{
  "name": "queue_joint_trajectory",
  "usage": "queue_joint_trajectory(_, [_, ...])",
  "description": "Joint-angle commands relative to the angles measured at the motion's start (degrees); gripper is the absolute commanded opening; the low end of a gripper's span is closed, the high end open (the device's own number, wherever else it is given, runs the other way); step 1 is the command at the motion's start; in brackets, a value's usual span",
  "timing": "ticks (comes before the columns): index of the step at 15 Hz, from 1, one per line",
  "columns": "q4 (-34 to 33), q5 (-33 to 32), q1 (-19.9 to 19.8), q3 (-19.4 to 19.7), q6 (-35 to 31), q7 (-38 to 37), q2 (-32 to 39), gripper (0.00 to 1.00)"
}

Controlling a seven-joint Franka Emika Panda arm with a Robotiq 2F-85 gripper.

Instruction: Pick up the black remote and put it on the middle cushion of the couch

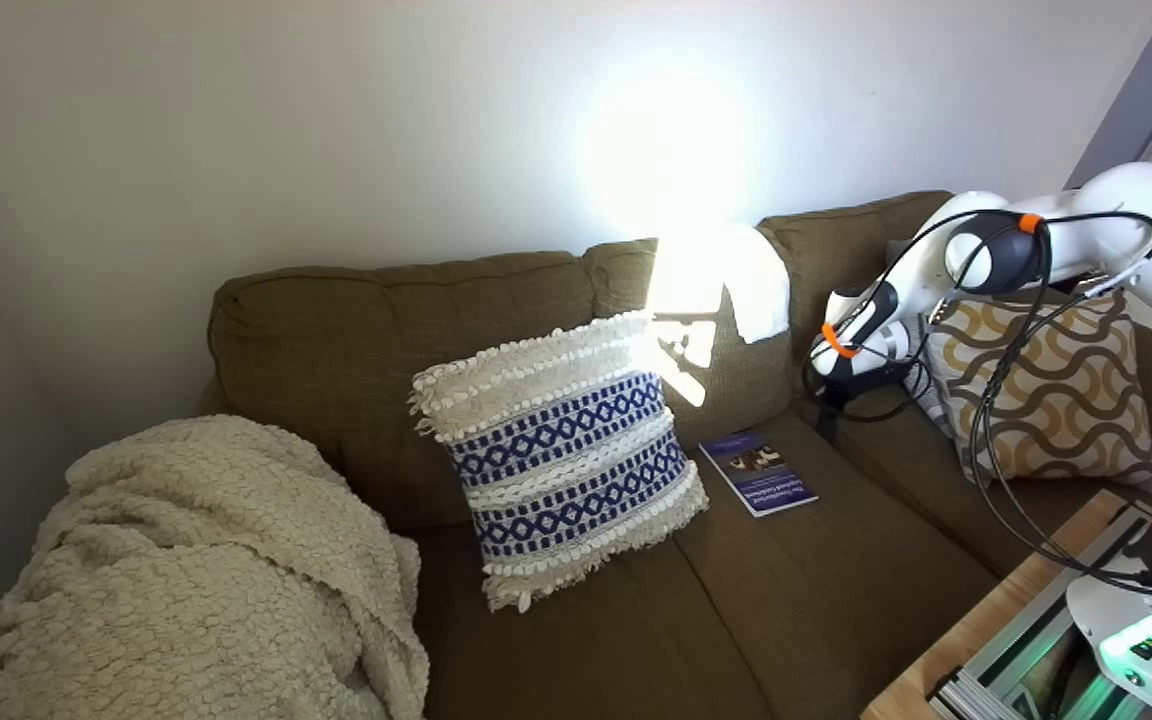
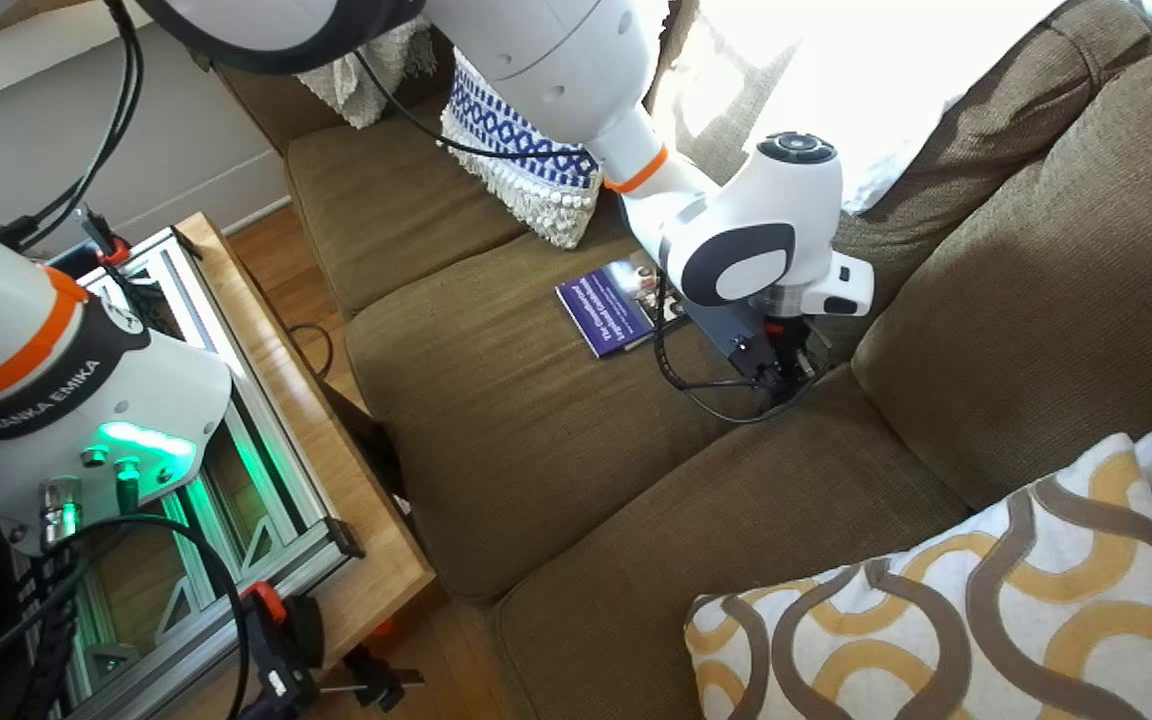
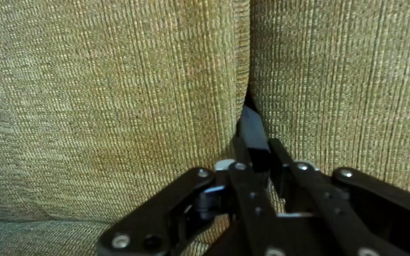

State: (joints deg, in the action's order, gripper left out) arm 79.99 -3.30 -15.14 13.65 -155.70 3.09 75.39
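In the wrist view, just right of centre, the black remote (image 3: 254, 128) sits in the crease between two olive-brown cushions (image 3: 148, 89); how deep it goes is hidden. The gripper (image 3: 256, 149) is drawn narrow around it, a finger along either side, and appears to have it pinched. The cushion walls press close, which is probably why the gripper comes in from above, where the remote's top offers a hold.

In an exterior view, right of centre, the gripper meets the couch (image 2: 1056, 230) at the seam edging the middle cushion (image 2: 526, 430). A purple-covered book (image 2: 608, 310) lies flat on that cushion, near the centre of the frame; the bare cloth below it looks the likeliest landing place. The placing is not yet done. A straight lift seems wiser next, since a sideways pull could let the fabric drag the remote loose.
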Motion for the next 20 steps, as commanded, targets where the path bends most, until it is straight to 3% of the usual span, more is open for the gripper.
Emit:
queue_joint_trajectory(1, [10.4,-0.8,2.6,4.2,-1.5,-2.4,-8.3,0.05])
queue_joint_trajectory(10, [17.7,-1.7,5.2,6.1,-1.7,-4.0,-15.7,0.05])
queue_joint_trajectory(16, [21.9,-3.3,9.6,10.1,1.0,-6.6,-20.5,0.05])
queue_joint_trajectory(20, [26.3,-4.9,10.1,11.6,1.1,-5.7,-24.8,0.05])
